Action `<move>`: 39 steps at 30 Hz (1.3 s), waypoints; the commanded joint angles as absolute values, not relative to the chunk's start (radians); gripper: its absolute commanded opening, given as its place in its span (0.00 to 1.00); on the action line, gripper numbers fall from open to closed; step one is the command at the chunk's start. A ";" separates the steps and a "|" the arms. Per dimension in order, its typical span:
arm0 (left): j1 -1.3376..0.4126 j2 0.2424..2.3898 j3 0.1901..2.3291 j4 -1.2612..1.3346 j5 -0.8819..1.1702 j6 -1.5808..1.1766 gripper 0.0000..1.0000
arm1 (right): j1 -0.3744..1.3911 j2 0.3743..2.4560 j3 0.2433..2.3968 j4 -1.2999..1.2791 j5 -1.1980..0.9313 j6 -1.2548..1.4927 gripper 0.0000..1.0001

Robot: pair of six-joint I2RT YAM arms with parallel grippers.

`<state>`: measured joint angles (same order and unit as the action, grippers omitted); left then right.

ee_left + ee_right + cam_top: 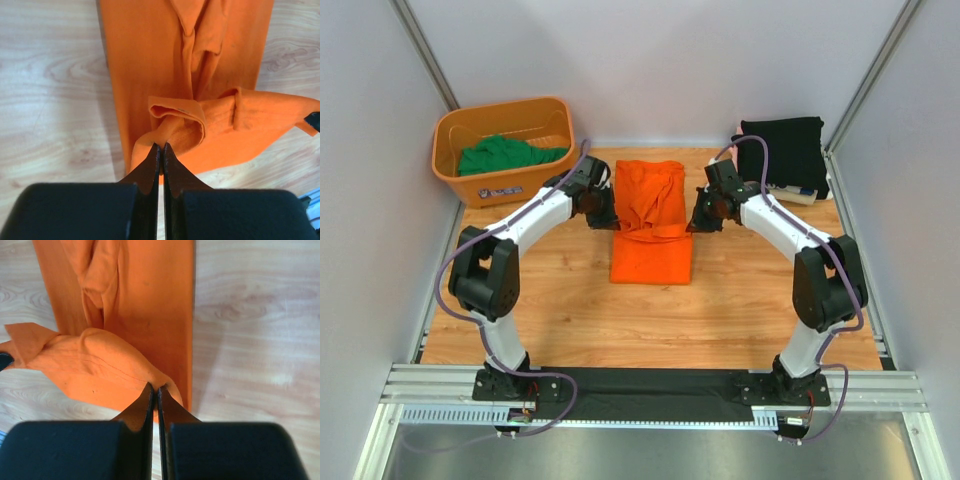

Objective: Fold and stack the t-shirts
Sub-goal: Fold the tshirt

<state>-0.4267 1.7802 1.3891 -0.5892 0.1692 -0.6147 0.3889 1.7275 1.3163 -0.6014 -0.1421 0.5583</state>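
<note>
Table (570, 310): wooden, arms bolted at the near edge.
Orange t-shirt (652, 262): centre of table, folded into a narrow strip lying lengthwise, near end flat on the wood.
Left gripper (161, 146): fingers clenched on a bunched corner of the orange t-shirt, at its left side.
Right gripper (154, 388): fingers clamped on the opposite corner, at its right side.
Held edge: spans between both grippers, across the strip's middle.
Green t-shirt (505, 155): crumpled inside the orange basket (505, 188), far-left corner.
Black t-shirt (782, 150): folded, far-right corner, lying on paler cloth (798, 194) that shows at its near edge.
</note>
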 commanded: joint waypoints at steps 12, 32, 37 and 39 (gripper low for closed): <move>-0.376 2.032 1.626 -0.673 0.192 -0.543 0.07 | 0.327 1.983 1.543 -0.574 -0.278 0.509 0.00; -0.314 1.939 1.788 -0.924 0.268 -0.546 0.40 | 0.282 1.848 1.563 -0.686 -0.333 0.517 0.52; -0.348 1.749 1.455 -0.787 0.276 -0.551 0.39 | 0.376 1.762 1.362 -0.577 -0.370 0.520 0.49; -0.364 1.674 1.334 -0.753 0.281 -0.555 0.38 | 0.423 1.782 1.359 -0.580 -0.364 0.511 0.48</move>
<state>-0.3466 1.7561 1.4494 -0.8413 0.2615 -0.5461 0.3649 1.7809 1.3689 -0.6807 -0.3397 0.5182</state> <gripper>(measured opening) 0.383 0.482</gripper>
